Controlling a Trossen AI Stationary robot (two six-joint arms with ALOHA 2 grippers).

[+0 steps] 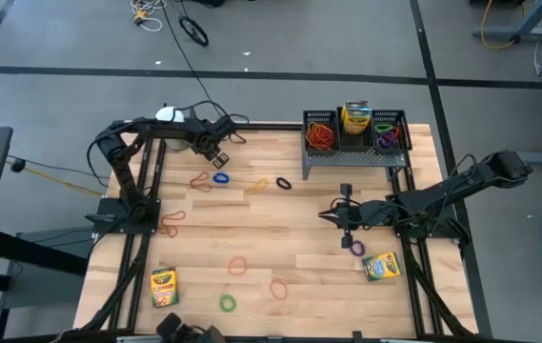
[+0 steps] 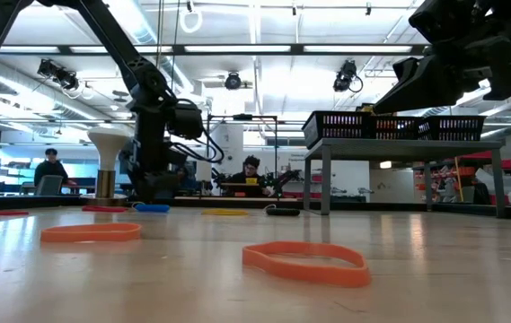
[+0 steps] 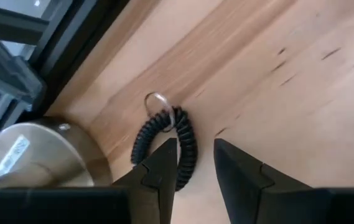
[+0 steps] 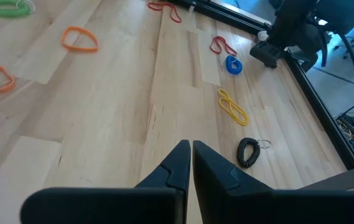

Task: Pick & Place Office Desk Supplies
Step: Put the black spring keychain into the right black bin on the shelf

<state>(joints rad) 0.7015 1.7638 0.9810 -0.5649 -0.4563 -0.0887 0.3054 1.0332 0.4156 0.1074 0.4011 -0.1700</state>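
The left gripper [image 3: 194, 147] is held low over the table with its jaws apart. A black coil [image 3: 190, 133] with a metal ring lies at the tip of one finger; nothing is clamped. A round base [image 3: 40, 155] stands just beside it. The right gripper [image 4: 191, 147] is seen closed and empty. A yellow band [image 4: 232, 107] lies ahead of it, and a crayon box [image 1: 381, 267] lies behind it.

You see a black wire-mesh compartment rack [image 1: 349, 152] standing on legs at the far edge of the wooden table [image 1: 299, 238]. A white round-topped object [image 1: 167, 114] stands at the far left corner. Two people [image 2: 251, 170] sit in the room beyond.
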